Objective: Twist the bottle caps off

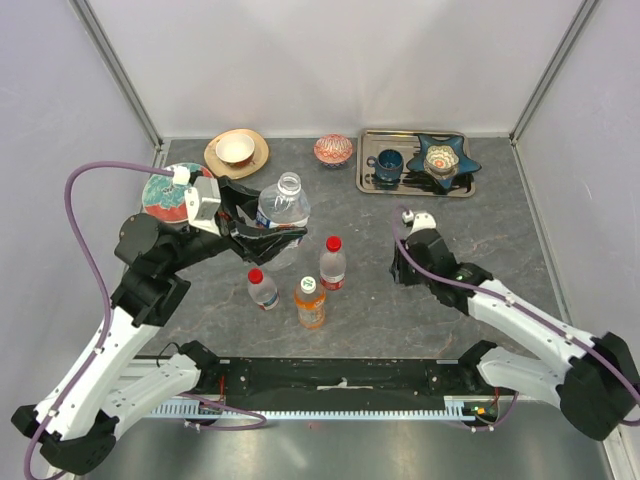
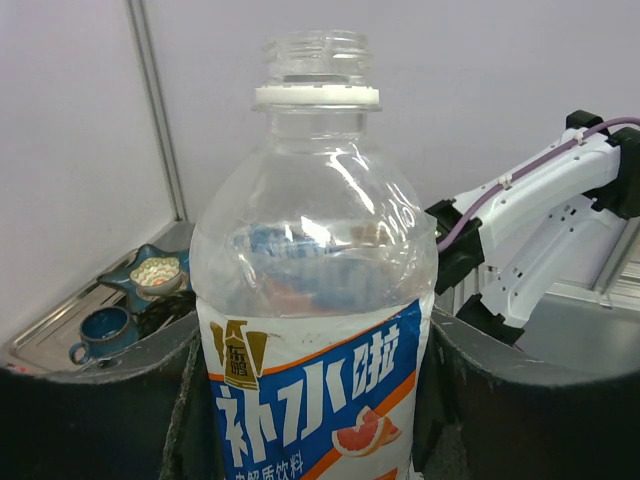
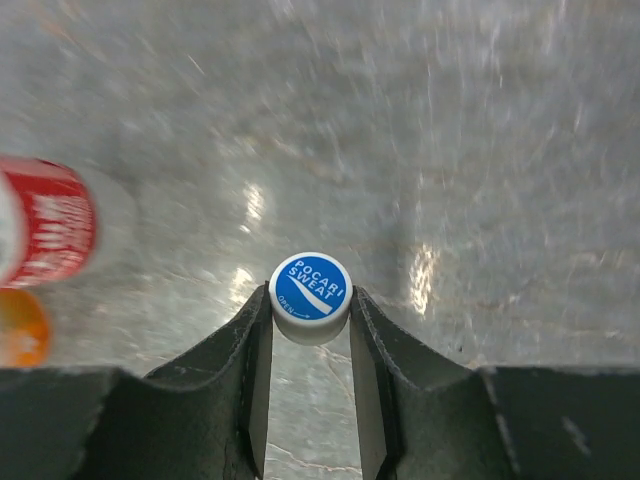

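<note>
Near edge: both arm bases are bolted here; bare grey table lies open to the right of the right arm.
Back edge: straw plate with white bowl, red patterned bowl, metal tray carrying blue mug and star dish.
Left gripper: pinches the large clear bottle around its labelled body, upright, neck uncapped, left of centre.
Right gripper: pinches a blue-and-white cap low over the table, not touching it.
Middle: near red-capped bottle, far red-capped bottle and orange bottle stand capped, close together, between the arms.
Left side: patterned plate lies partly under the left arm.
</note>
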Tool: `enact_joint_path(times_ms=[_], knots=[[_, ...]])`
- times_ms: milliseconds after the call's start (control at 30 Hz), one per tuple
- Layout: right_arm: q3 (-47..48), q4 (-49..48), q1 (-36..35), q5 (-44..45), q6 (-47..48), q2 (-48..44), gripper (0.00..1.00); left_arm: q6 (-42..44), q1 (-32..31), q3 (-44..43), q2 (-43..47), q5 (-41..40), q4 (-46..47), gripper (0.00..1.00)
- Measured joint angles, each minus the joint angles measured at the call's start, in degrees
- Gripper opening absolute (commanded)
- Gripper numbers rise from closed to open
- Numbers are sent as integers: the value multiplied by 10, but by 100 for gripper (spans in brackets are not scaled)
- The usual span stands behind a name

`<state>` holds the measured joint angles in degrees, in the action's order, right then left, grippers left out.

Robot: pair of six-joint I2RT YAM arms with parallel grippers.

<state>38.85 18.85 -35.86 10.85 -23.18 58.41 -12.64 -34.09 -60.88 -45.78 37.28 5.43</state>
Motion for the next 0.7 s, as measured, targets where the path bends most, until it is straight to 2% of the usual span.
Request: enact_joint_path(times_ms=[133, 500, 600, 633, 700], knots=[[-47, -7, 0, 2, -31, 46, 0, 13, 0, 6, 1, -18, -16, 37], [-67, -81, 0, 7, -68, 130, 0, 28, 0, 24, 10, -33, -36, 38], [-77, -85, 0, 8, -71, 150, 10, 30, 0, 25, 15, -38, -37, 38], [-80, -87, 0, 8, -72, 154, 21, 30, 0, 25, 15, -38, -36, 38], [-80, -94, 0, 8, -73, 155, 34, 31, 0, 25, 16, -40, -36, 38]])
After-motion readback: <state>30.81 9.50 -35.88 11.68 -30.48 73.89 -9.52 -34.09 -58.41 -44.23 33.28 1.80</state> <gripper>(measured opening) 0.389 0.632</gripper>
